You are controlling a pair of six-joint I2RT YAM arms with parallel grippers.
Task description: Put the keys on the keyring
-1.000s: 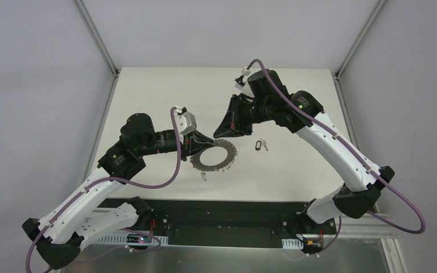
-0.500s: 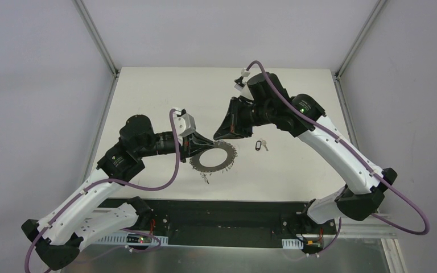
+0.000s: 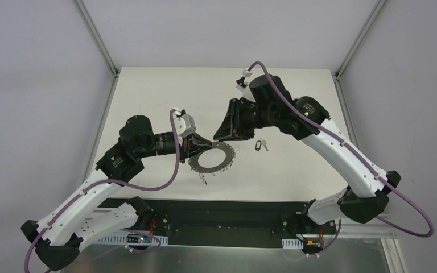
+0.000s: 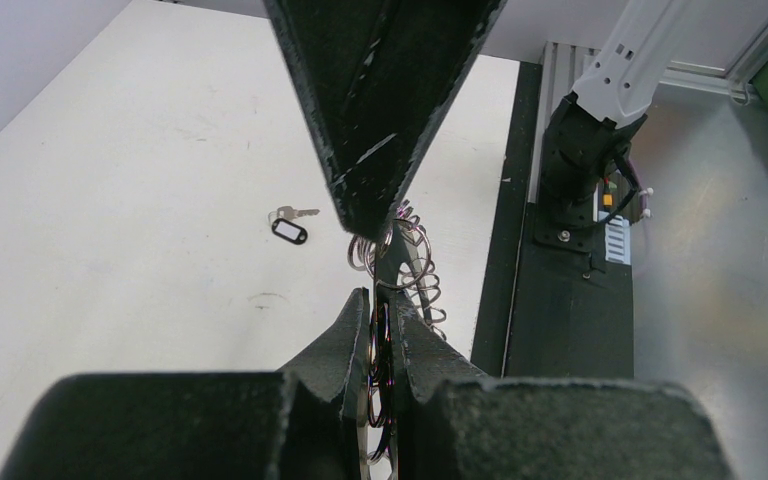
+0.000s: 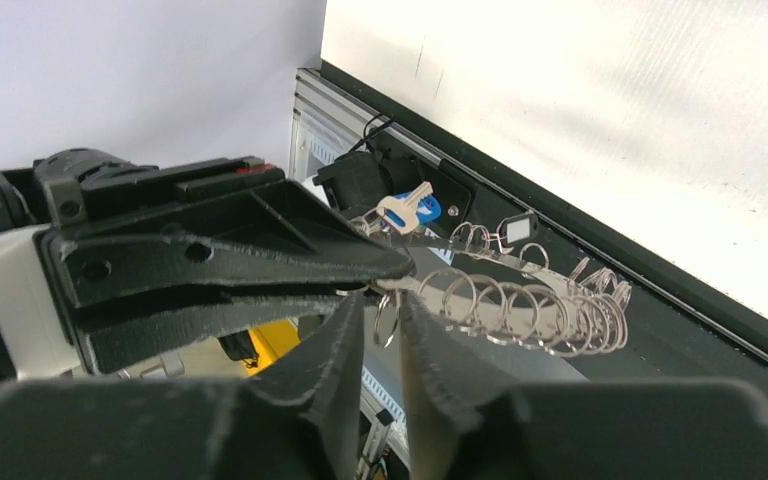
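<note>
Left gripper clamps keyring by its rim; right gripper opens around one wire loop. Light, stiff, slick, I reckon.

The keyring is being held by the left gripper, with, behind it, the right gripper opening, a key being left on the table rightward.

Bright, even light from above. The white tabletop shows only faint, soft shadows beneath the arms. The overhead view is sharp. In each wrist view its own tool, left and right, sits dark and blurred at 6 o'clock. The ring throws small glints. In the right wrist view the tabletop glares at 1 o'clock.
</note>
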